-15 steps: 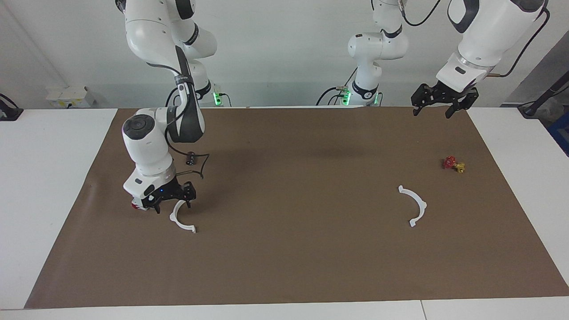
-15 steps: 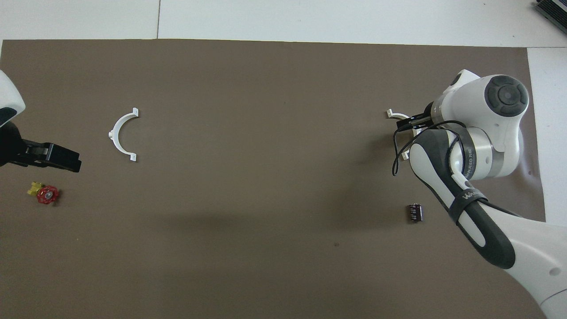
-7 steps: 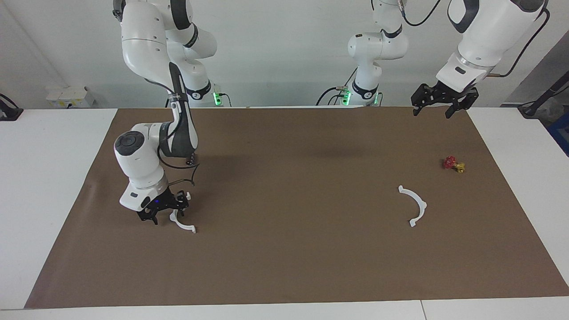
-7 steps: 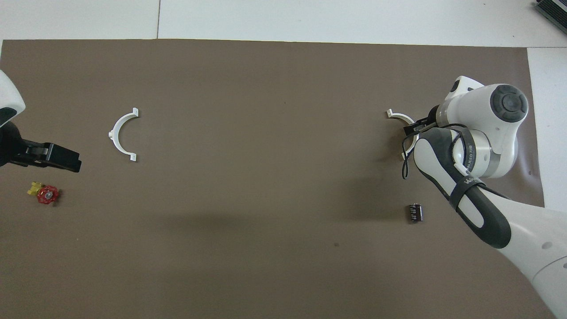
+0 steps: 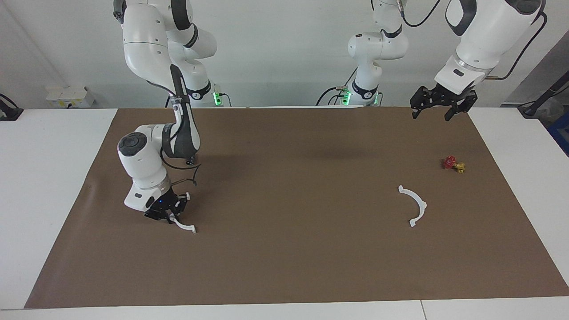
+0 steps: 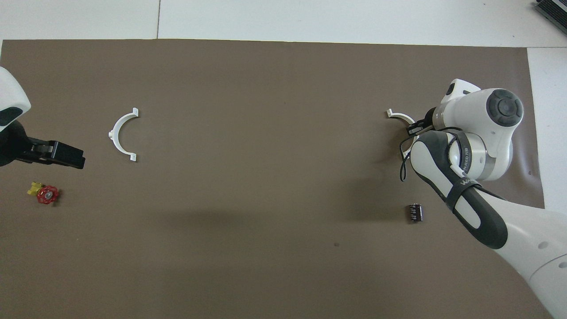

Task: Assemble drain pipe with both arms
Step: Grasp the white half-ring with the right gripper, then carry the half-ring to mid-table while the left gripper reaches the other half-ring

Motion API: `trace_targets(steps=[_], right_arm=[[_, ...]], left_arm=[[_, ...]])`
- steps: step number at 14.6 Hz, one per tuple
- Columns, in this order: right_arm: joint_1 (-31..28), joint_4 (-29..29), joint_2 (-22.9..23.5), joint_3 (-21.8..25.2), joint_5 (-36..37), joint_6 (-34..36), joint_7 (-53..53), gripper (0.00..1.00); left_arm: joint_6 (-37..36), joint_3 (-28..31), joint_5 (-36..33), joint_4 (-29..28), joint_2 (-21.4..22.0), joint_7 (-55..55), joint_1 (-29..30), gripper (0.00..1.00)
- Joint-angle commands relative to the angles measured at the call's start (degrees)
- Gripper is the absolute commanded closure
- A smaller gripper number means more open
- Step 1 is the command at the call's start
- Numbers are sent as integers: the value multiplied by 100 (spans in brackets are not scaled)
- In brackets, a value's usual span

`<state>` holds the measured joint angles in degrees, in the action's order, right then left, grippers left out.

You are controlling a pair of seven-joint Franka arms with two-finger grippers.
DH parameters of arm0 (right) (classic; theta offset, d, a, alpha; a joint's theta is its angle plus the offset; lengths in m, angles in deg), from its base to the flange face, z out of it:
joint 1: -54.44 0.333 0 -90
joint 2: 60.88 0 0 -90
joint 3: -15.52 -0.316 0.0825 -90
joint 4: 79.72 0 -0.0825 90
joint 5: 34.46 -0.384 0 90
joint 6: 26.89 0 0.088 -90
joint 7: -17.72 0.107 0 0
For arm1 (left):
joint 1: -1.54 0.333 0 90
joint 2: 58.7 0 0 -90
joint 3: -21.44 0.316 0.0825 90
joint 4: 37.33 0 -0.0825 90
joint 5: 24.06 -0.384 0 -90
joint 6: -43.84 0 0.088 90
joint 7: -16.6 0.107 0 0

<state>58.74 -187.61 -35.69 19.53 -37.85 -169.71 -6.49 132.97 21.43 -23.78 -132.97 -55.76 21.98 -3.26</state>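
White half-ring [image 5: 183, 226] between closing right gripper [image 5: 170, 216] fingertips on the mat; second half-ring [image 5: 415, 205] untouched, well apart from the open, waiting left gripper [image 5: 430, 112]; joining still undone.

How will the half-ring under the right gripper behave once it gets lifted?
The half-ring is thin, flat plastic, so probably very light and fairly stiff. The right gripper is closing on the middle of its arc, so the free ends may droop or swing. Its smooth, narrow band could slip or twist between the fingertips.
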Motion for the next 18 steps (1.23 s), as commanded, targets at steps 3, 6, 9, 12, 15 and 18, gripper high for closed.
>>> trace_targets(steps=[3,6,9,12,15,18], right_arm=[[376,557,-260,-32,-84,1175,993,100],[1228,646,-384,-6,22,1547,2574,100],[2063,646,-402,-32,180,1468,3920,100],[2680,786,-139,-32,407,1145,4992,100],[2980,813,46,-41,628,905,5383,100],[3147,778,152,-41,699,729,5391,100]], left_arm=[[867,-8,-20,-622,182,16,58,0],[1456,-8,-20,-877,-46,25,216,0],[1992,-8,-20,-869,-459,25,287,0],[2379,-8,-20,-878,-845,68,435,0],[2906,-8,-20,-1131,-1014,191,602,0],[3434,-8,-20,-1221,-1390,192,621,0]])
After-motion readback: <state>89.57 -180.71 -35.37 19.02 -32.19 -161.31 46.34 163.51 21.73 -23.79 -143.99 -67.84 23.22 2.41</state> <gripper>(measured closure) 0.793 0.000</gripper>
